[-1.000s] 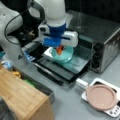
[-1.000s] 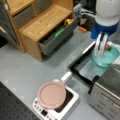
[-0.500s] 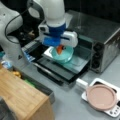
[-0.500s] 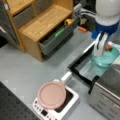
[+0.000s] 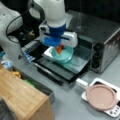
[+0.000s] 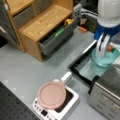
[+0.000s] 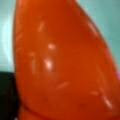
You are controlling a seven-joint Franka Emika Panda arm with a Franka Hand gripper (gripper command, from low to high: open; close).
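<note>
The hand (image 5: 60, 49) has lowered the orange object (image 5: 59, 49) slightly.

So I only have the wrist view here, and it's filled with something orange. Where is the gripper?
Observer: The gripper is over a teal bowl in both front views.
Operator: What does the bowl sit on?
Observer: On a tray pulled out over the open door of a metal oven.
Operator: Anything else nearby?
Observer: A pink plate rests on a white scale at a front view's bottom.
Operator: And the orange thing?
Observer: It sits between the gripper's fingers, just above the bowl.
</note>
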